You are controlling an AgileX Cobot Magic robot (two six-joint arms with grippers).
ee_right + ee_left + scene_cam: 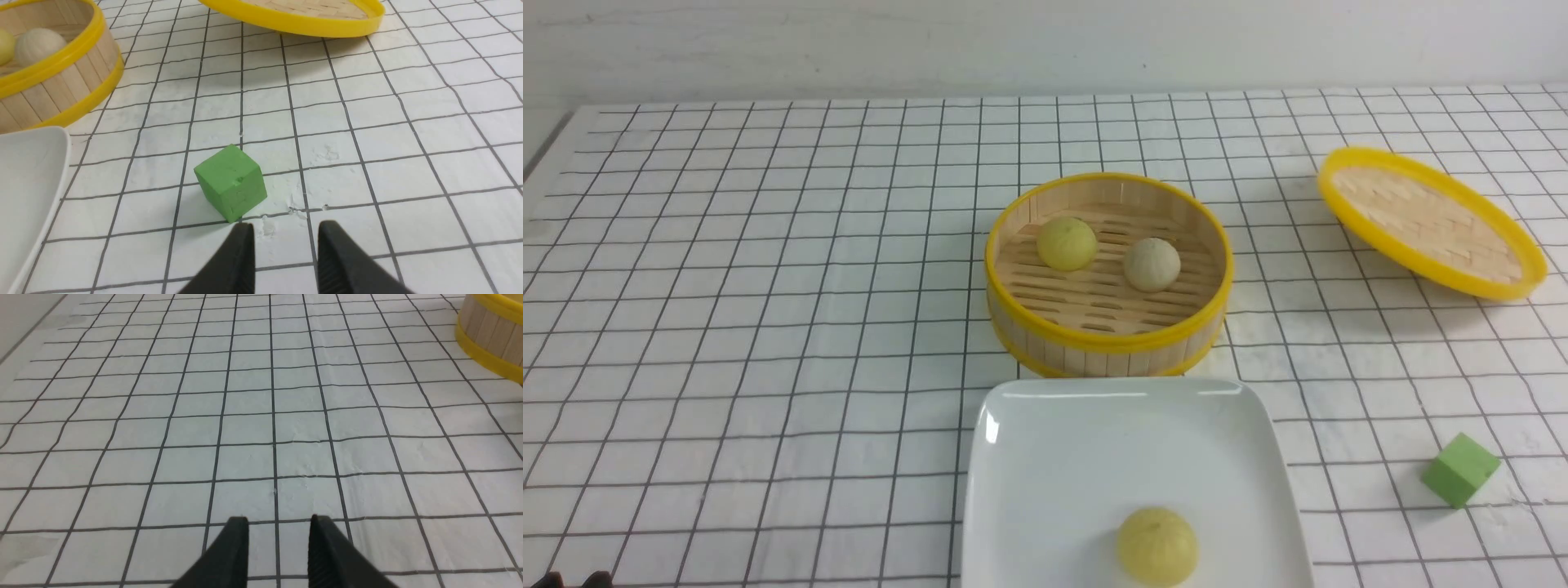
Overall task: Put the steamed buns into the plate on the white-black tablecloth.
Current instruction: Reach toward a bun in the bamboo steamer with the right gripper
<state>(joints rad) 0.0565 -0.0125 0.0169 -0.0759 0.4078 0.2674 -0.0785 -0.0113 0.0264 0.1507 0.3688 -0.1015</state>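
In the front view the plate and the near yellow bun on it are cut by the lower edge. In the left wrist view only a strip of the steamer basket is seen. In the right wrist view the lid is cropped at the frame's edge, and the far yellow bun is left a sliver.

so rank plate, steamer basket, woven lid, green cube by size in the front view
1. plate (nearest, cropped)
2-3. steamer basket and woven lid: about alike, lid tilted
4. green cube
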